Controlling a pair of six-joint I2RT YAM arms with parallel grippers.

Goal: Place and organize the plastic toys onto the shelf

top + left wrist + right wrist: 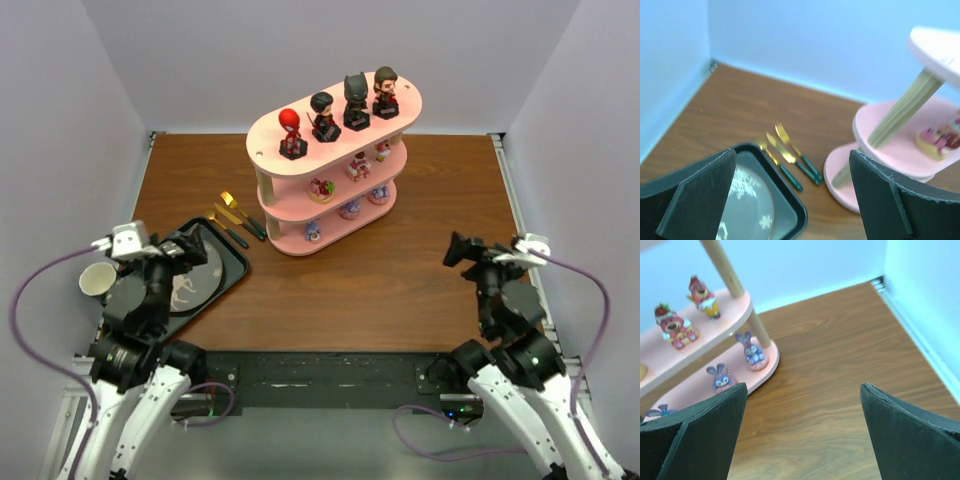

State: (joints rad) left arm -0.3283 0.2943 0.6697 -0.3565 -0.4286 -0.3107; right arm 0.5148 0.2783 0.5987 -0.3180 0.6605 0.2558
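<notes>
The plastic toys (322, 116) stand on the pale pink three-tier shelf (268, 138): big-headed figures (356, 100) on its top board, small figurines (321, 189) on both lower boards. Left end effector (792, 155) and right end effector (803, 386): wide open, empty, well apart from the shelf. Placement appears incomplete; a grasp is needed next.

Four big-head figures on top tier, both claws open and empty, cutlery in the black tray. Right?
No. The cutlery lies on the table beside the black tray, not in it (top external view). Four figures on the top tier of the shelf, left claw and right claw open, empty: correct.
</notes>
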